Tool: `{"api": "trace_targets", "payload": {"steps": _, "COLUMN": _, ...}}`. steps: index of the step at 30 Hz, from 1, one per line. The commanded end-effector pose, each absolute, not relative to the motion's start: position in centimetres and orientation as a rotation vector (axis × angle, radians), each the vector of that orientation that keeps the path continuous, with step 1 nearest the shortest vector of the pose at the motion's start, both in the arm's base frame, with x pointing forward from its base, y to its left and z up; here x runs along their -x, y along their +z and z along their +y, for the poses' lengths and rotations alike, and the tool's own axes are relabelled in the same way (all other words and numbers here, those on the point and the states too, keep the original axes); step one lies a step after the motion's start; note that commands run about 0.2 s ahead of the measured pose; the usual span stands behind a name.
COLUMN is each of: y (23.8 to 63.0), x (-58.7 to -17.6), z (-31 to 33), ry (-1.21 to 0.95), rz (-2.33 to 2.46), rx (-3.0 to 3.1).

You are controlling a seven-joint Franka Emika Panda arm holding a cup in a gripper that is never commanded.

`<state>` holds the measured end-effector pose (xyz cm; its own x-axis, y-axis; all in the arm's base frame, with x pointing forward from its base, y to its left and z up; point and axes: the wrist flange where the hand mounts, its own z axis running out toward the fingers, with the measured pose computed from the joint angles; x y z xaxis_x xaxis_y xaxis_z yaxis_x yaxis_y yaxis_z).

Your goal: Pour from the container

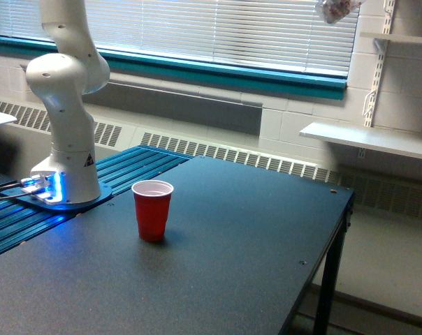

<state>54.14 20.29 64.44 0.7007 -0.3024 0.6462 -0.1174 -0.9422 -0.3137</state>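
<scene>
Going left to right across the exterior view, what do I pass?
Robot arm base → red cup standing on the dark table → clear container held high at the top edge → white wall shelf. The claw itself is out of frame.

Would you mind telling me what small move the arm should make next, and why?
Probably bring the clear cup down and toward the exterior view's left until it sits over the red cup. It now hangs at the top edge, far to the right of the red cup, which stands upright on the table.
</scene>
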Motion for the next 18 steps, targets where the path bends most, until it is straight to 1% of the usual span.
{"api": "trace_targets", "payload": {"steps": 1, "y": 57.9, "x": -53.3, "z": 21.8, "ry": -0.954, "rz": 0.143, "rx": 2.823}}
{"api": "trace_targets", "payload": {"steps": 10, "y": 52.7, "x": -51.4, "z": 19.4, "ry": -0.931, "rz": -0.028, "rx": 2.988}}
{"api": "trace_targets", "payload": {"steps": 16, "y": 50.9, "x": -49.1, "z": 14.6, "ry": -0.791, "rz": 0.184, "rx": 2.954}}
{"api": "trace_targets", "payload": {"steps": 18, "y": 49.8, "x": -48.2, "z": 13.5, "ry": -0.794, "rz": 0.15, "rx": 2.997}}
